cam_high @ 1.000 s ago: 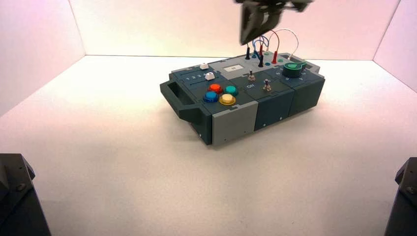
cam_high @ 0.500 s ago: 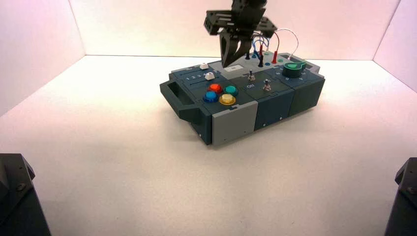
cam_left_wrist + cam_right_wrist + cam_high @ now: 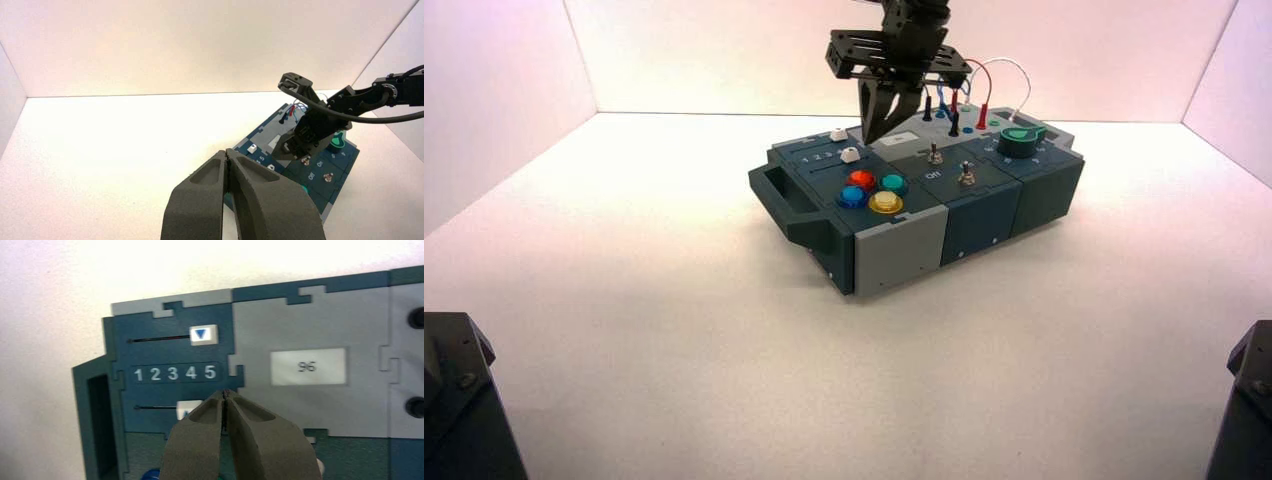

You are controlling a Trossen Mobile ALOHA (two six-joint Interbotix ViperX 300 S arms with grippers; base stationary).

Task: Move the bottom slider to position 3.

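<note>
The right end effector (image 3: 225, 392), fingertips pressed together, hovers over the box (image 3: 899, 250) near the scale's 5 end, perhaps so its closed tips can nudge rather than pinch. The bottom slider (image 3: 185, 409), partly hidden behind it, sits at 4, nearer the coloured buttons (image 3: 861, 180) than its twin (image 3: 203, 335). Its blue arrow points across the slot (image 3: 157, 407) to the numerals; the slot's long axis runs alongside them, so reaching the 3 (image 3: 173, 373) likely takes a short push toward 1. The left end effector (image 3: 226, 152), pressed together, waits at the bench's (image 3: 674, 330) left.
</note>
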